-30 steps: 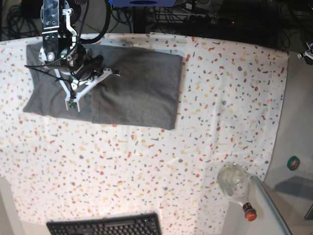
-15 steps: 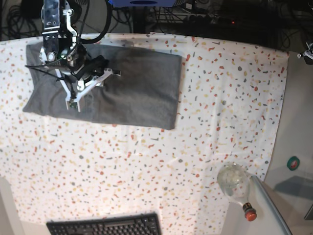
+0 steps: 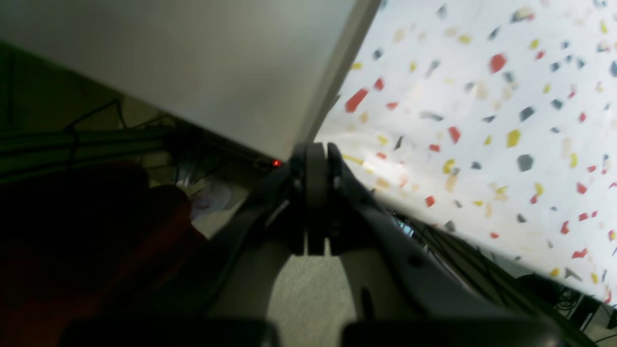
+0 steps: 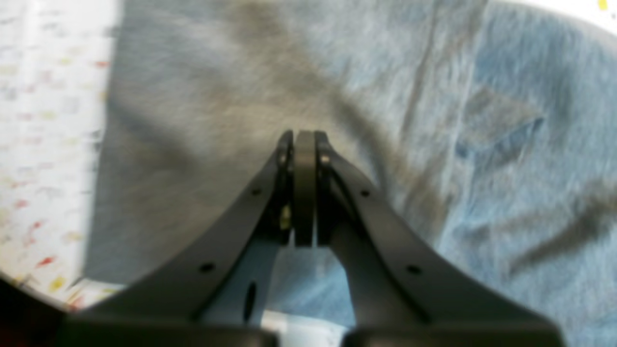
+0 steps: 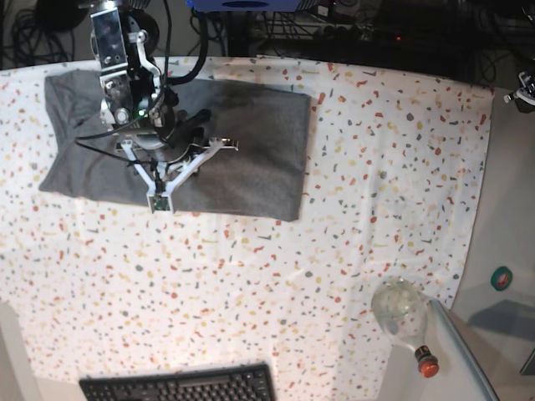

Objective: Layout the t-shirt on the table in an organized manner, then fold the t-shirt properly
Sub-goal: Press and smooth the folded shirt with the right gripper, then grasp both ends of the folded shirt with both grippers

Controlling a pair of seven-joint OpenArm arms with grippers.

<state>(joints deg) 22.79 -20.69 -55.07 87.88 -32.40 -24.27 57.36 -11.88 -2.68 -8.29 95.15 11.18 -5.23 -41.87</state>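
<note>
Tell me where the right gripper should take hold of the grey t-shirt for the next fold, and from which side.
Probably at the t-shirt's free short edge nearest the table's open middle. Come from above, pinching a corner there: the cloth lies flat, so only an edge offers a lip. The right gripper hangs shut above it.

t-shirt [image 5: 234,159] far left on table [image 5: 276,276] | keyboard [image 5: 180,386] near edge | bottle [image 5: 405,322] near right
</note>
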